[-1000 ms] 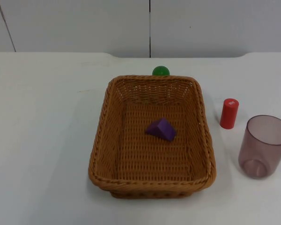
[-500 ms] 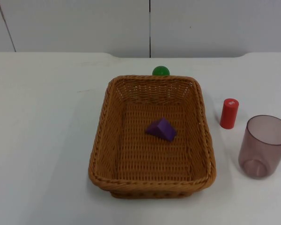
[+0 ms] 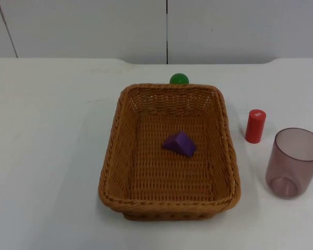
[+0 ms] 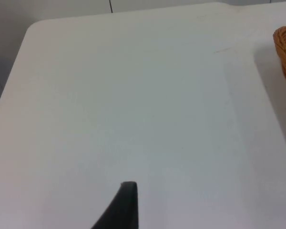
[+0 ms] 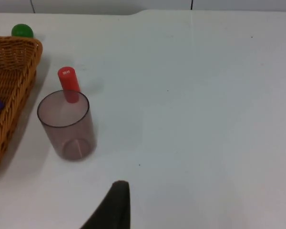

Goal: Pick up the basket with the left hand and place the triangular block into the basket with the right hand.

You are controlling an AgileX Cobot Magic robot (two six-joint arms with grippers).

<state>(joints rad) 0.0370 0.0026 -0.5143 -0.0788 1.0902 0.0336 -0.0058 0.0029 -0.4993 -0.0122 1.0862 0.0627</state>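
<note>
1. nothing has moved since the earlier frames: the basket (image 3: 169,153), the triangular block (image 3: 180,144) and the bystander things sit exactly where they were.
2. the basket rests flat on the white table (image 3: 47,156), unheld; the purple block already lies on its woven floor near the middle, so the placing looks done and the arms seem to be waiting back from the work.
3. left gripper (image 4: 124,210) hovers over bare table with the basket's rim well off to its side; one dark fingertip is in view, so i cannot tell how its jaws stand.
4. right gripper (image 5: 115,207) hangs over open table, near the cup (image 5: 66,125) but apart from it; again i cannot tell its jaw state.
5. the basket is tan wicker, rectangular with rounded corners and sloping walls under a braided rim; it should give a little when pinched.
6. the block is a matte wedge with sharp edges, lying on one flat face.
7. the cup is smoky translucent plastic, upright; a red cylinder (image 3: 255,126) stands just beside it, and a green ball (image 3: 179,79) peeks from behind the basket's far wall.
</note>
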